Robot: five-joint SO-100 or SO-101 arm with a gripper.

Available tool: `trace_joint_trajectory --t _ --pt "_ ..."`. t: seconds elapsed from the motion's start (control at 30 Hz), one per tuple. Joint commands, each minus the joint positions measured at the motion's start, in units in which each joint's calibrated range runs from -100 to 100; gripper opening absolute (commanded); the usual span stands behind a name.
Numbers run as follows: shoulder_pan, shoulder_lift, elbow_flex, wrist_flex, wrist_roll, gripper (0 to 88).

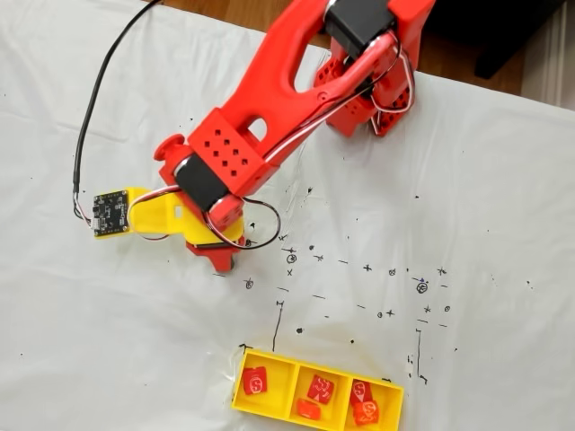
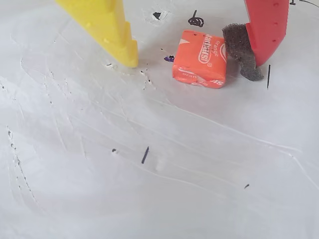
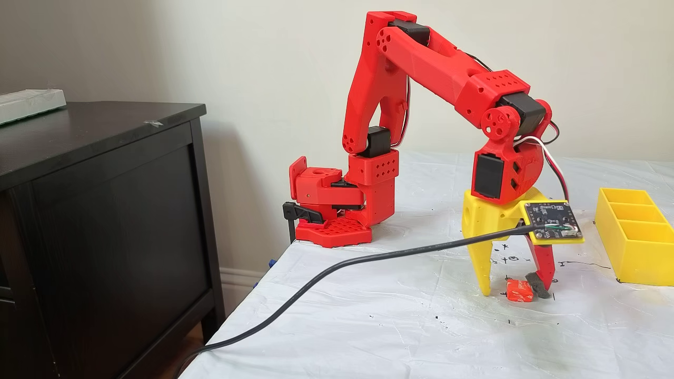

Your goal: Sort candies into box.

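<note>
Fingers [image 2: 192, 62] spread around one table candy [image 2: 200, 59], yellow box [image 1: 316, 396] holding five candies [image 1: 320, 388].

Six candies [image 2: 200, 58] (five in box); one box [image 1: 269, 406].

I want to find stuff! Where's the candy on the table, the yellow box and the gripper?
candy [image 2: 200, 59], wrist view, middle of its wrapper.
box [image 1: 289, 416], a fixed view, near wall.
gripper [image 2: 194, 52], wrist view, midway between the fingertips, open around the candy.
</note>
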Motion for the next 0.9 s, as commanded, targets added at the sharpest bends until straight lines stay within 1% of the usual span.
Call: trace_joint_trajectory --t 0.0,0.37,0.63,0.67,0.7,0.8,0.87 --pt "-0.19 -0.64 -0.56 -0.86 -0.49 26.8" --pt "-0.37 -0.38 0.35 -1.59 -0.63 23.9" --pt "-0.46 0.30 -0.01 -1.59 -0.78 23.4" --pt "-0.55 0.38 -0.10 -1.59 -0.73 22.5" --pt "-0.55 0.38 -0.10 -1.59 -0.73 19.6" --pt "-0.55 0.46 -0.38 -1.68 -1.17 5.9" --pt "-0.55 0.72 -0.56 -1.76 -1.47 3.7"
